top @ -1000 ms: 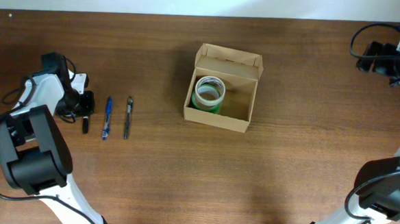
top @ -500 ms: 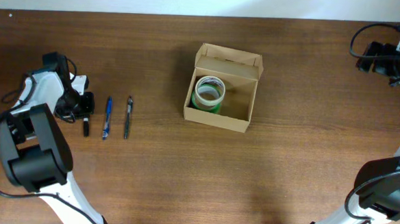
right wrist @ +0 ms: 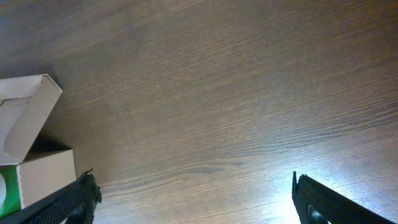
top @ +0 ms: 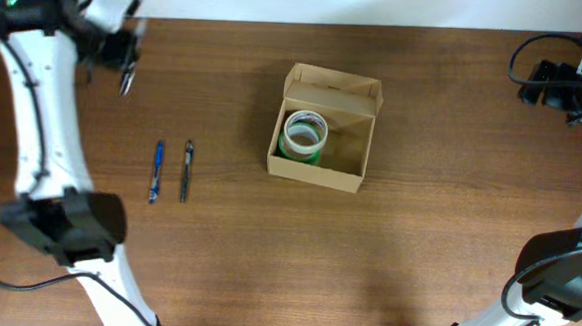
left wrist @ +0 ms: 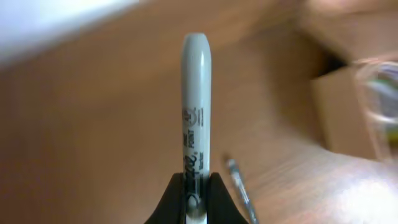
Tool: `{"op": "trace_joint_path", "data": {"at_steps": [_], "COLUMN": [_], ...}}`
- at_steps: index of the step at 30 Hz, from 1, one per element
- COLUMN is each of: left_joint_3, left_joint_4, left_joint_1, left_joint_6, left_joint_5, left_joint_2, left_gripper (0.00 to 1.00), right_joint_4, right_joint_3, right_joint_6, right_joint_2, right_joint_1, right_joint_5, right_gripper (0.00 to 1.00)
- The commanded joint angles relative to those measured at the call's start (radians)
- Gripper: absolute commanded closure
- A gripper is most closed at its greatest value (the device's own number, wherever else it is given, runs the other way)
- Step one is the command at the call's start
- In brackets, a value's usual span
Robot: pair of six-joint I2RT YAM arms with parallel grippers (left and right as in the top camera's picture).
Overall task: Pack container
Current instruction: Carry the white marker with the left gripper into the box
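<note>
Left jaws clamped on a marker (left wrist: 194, 112) above the surface (top: 417, 239); right jaws apart. Container (top: 325, 128) holds a tape roll (top: 304, 136); blue pen (top: 156, 171) and dark pen (top: 186, 170) lie unpacked.

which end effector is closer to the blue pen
Left. The left end effector, holding a marker, is on the blue pen's side, farther back; the right end effector is at the far right, beyond the box.

Table (right wrist: 217, 93): brown wood grain, smooth, slight sheen under glare. Container (top: 315, 173): plain tan cardboard, matt. Marker (left wrist: 194, 99) between my left fingers (left wrist: 169, 200): smooth grey plastic, glossy; fingers black, matt.
</note>
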Motion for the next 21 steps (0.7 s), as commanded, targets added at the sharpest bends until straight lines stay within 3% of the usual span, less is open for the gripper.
{"op": "trace_joint_path", "data": {"at_steps": [1, 8, 14, 21], "left_joint_3": [0.136, 0.102, -0.037, -0.153], "left_joint_4": [-0.053, -0.103, -0.096, 0.004], "left_joint_1": [-0.191, -0.513, -0.665, -0.726], "left_joint_6": [0.294, 0.528, 0.672, 0.671], "left_joint_5": [0.047, -0.089, -0.177, -0.245], "left_joint_2": [-0.028, 0.003, 0.055, 0.148], "left_gripper": [0.98, 0.98, 0.99, 0.99], "right_joint_4": [0.000, 0.000, 0.000, 0.000], "right_joint_3": [0.000, 0.000, 0.000, 0.000], "right_joint_6": [0.008, 0.008, 0.008, 0.008], "right_joint_2": [-0.001, -0.001, -0.001, -0.001], "right_joint_1": [0.002, 0.002, 0.002, 0.002], "right_joint_5": [-0.008, -0.009, -0.008, -0.008], "right_gripper": [0.01, 0.01, 0.01, 0.01]}}
